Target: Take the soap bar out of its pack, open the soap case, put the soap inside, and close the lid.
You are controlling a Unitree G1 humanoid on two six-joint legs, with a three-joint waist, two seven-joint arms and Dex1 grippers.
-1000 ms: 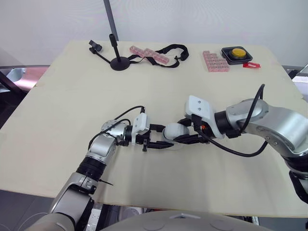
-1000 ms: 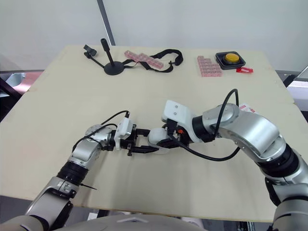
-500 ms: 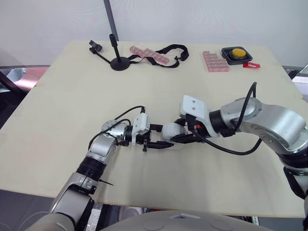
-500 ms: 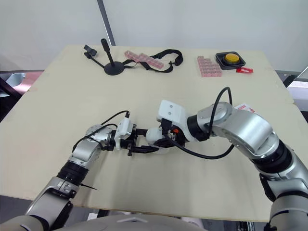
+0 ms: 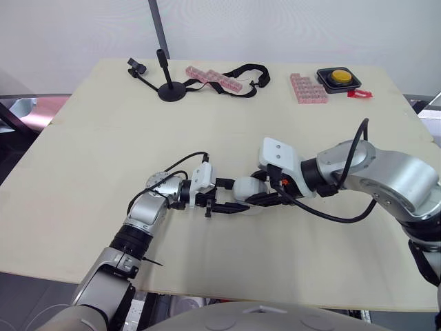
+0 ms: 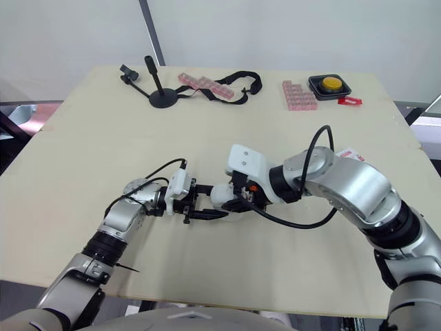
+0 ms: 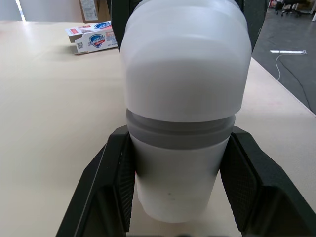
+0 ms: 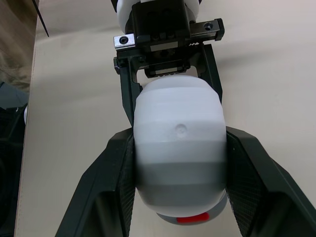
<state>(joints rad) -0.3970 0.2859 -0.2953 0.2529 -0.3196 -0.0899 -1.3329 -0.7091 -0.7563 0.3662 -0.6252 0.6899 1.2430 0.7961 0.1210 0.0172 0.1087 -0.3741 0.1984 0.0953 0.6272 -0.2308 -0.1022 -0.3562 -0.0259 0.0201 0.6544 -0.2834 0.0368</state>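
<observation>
The white oval soap case hangs just above the table's middle, held from both ends. My left gripper is shut on its left end; in the left wrist view its black fingers press the case's greyer lower half. My right gripper is shut on the other end, and its fingers flank the case in the right wrist view. A seam band runs around the case, and a red patch shows at its end. The blue-and-white soap pack lies on the table behind my right forearm.
At the back stand a black stand, a strip of pink blocks with a black strap, a pink block pack, a yellow button box and a red piece. The table edge runs near in front.
Over the last second my right arm has barely moved, its gripper and the case staying close to the left gripper. The left arm has stayed put.
</observation>
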